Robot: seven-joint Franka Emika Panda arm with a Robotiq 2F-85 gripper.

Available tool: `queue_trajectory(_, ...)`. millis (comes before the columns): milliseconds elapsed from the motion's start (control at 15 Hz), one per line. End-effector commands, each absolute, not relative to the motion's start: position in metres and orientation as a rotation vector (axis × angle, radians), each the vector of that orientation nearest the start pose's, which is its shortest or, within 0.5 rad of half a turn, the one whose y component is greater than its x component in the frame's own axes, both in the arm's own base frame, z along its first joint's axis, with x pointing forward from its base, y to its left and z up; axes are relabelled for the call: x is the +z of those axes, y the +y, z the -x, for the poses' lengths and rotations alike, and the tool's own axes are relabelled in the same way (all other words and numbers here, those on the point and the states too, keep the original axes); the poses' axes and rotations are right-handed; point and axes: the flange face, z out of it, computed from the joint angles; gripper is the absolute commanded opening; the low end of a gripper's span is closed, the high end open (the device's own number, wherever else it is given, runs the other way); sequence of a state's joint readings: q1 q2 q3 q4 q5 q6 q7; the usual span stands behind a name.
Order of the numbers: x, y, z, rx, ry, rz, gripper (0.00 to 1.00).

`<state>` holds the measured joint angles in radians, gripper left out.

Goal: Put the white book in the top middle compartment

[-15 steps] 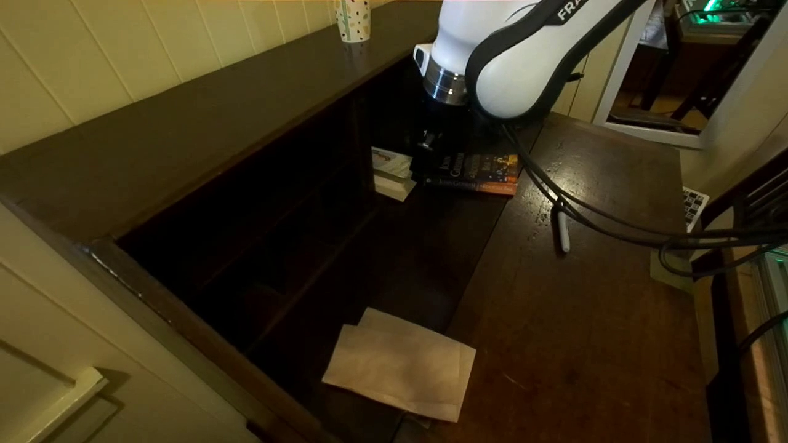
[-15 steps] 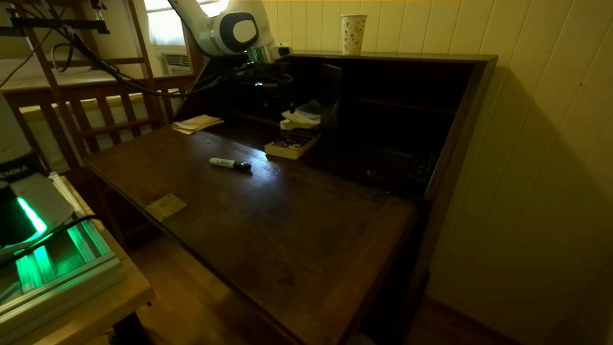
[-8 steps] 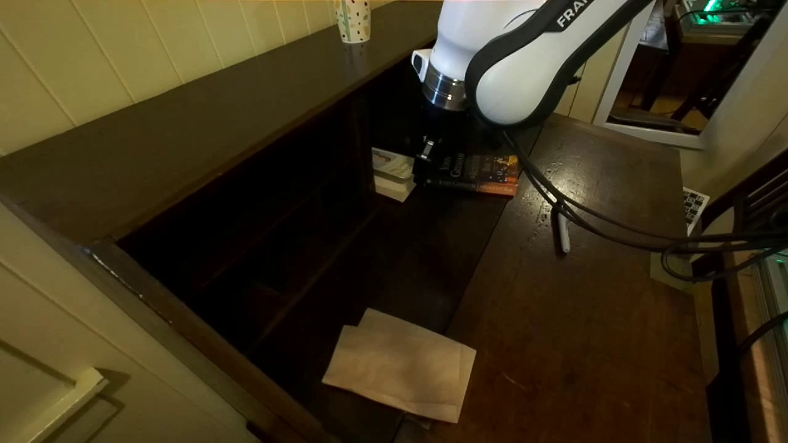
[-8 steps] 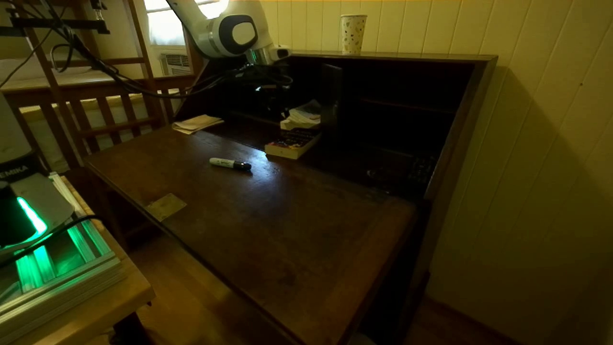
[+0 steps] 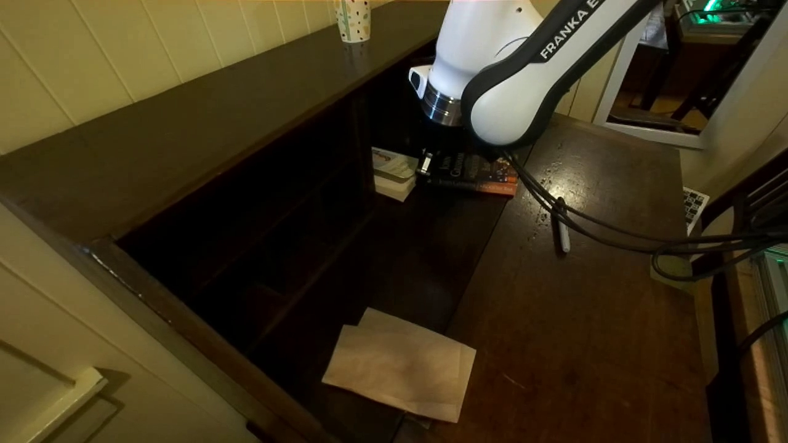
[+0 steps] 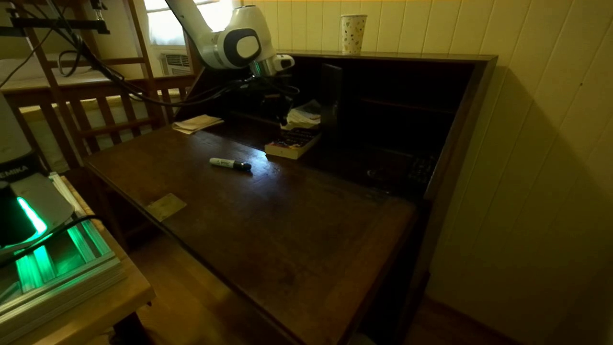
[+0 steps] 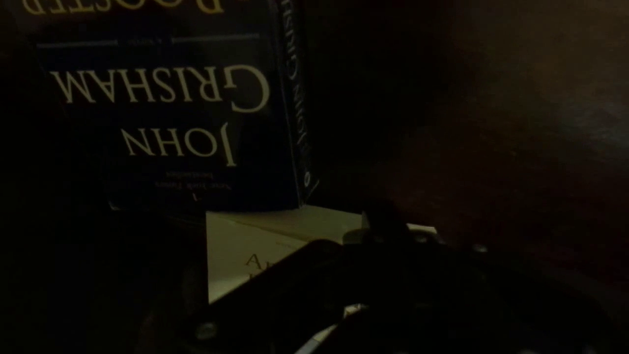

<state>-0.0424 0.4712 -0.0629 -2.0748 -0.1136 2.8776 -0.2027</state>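
Wrist view: my dark gripper (image 7: pixel 358 241) fills the lower part, slantwise over the white book (image 7: pixel 245 243), hiding much of its pale cover. My fingers stand almost closed; it is too dim for me to tell whether they touch anything. In an exterior view my white arm (image 5: pixel 588 64) slopes down from the upper right to a rounded, black-edged joint (image 5: pixel 502 114); beside it my last link (image 5: pixel 471 46) leans slightly, a metal ring (image 5: pixel 441 109) at its lower end, and beneath that I point downward, close to the white book. In an exterior view I come from the upper left, bent at the same joint, cables (image 6: pixel 107 72) sagging away from my wrist. The white book lies inside the desk (image 6: pixel 268 230), just beside a dark upright panel (image 6: pixel 331 96) in both exterior views, and at the end of the dark book (image 7: pixel 182 113) lettered JOHN GRISHAM. The open-fronted compartments (image 5: pixel 265 221) sit in deep shadow; I cannot tell which is the top middle one.
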Motion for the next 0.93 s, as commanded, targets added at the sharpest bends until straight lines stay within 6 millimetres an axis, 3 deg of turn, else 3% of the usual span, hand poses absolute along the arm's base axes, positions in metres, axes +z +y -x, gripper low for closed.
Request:
queue_trajectory(0, 0.222, -0.057, -0.63, -0.584, -0.439, 3.189, 0.0)
queue_trajectory(867, 0.212, -0.054, -0.652, -0.85, -0.587, 3.159, 0.0)
